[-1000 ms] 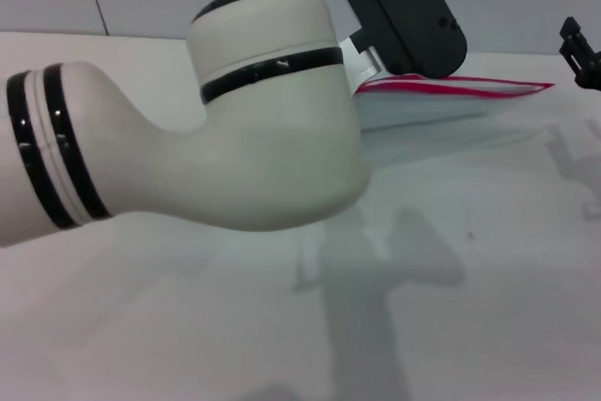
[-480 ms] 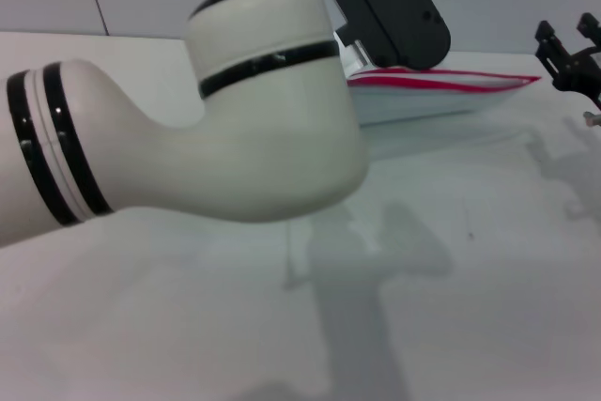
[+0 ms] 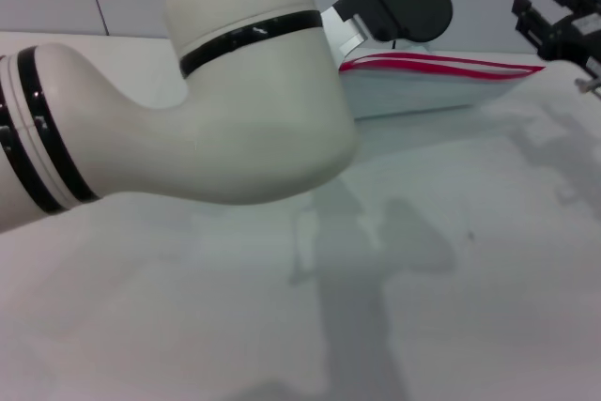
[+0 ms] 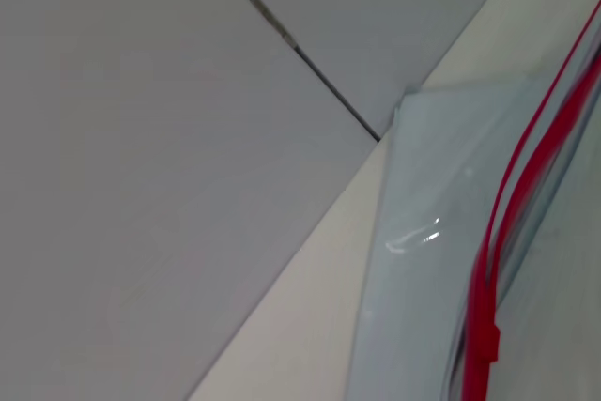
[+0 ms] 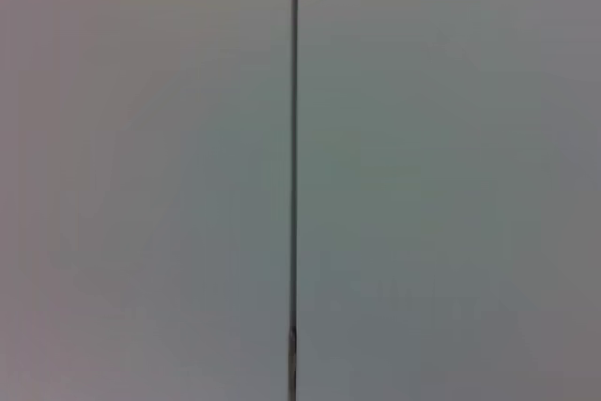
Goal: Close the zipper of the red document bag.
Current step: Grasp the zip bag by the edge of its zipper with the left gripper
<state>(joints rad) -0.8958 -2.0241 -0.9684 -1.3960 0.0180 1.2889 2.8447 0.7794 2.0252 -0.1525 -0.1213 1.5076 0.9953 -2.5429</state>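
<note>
Translucent pale bluish document bag [image 3: 423, 91], 2 red zipper [image 3: 441, 67] lines along top; grippers' finger states unclear.

Soft, even light leaves blurred grey arm shadows on the white table [image 3: 470, 260] beneath the left gripper [image 3: 362, 39], a small glare streak on the red document bag [image 4: 413, 237], and the nearest arm fairly sharp.
</note>
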